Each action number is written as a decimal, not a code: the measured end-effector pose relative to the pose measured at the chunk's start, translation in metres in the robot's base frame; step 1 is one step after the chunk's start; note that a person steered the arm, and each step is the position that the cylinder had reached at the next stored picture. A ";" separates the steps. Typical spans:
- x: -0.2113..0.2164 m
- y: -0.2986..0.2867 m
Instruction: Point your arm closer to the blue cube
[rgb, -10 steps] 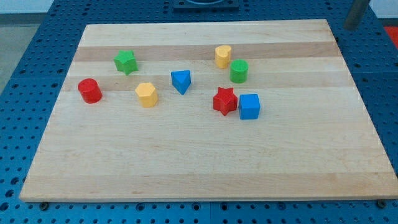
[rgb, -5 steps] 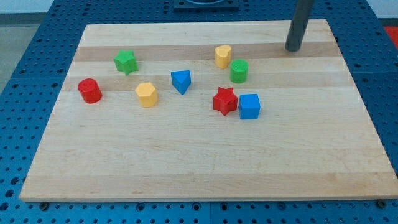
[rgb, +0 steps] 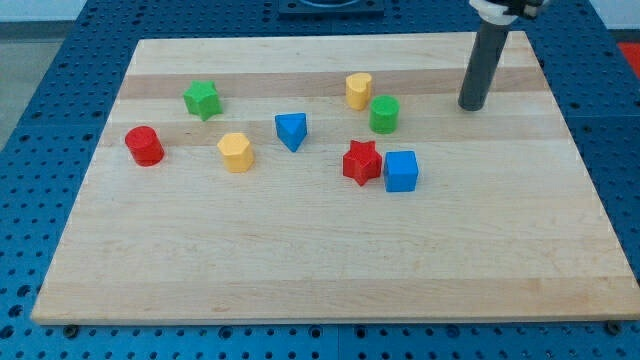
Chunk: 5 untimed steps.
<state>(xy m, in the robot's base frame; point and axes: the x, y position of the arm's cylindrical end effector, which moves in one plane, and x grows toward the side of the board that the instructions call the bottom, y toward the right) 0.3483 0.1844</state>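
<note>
The blue cube sits right of the board's middle, touching the red star block on its left. My tip rests on the board toward the view's upper right, above and to the right of the blue cube, clear of every block. The green cylinder lies to the tip's left.
A yellow heart-shaped block stands above and to the left of the green one. A blue triangular block, a yellow hexagonal block, a green star block and a red cylinder spread toward the view's left. The wooden board lies on a blue perforated table.
My rod came in from the view's top right corner and moved down and left onto the board, then further down toward the blue cube. No block has moved.
</note>
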 end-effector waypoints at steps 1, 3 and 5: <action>0.037 0.014; 0.070 0.012; 0.070 -0.013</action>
<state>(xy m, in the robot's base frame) 0.4187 0.1712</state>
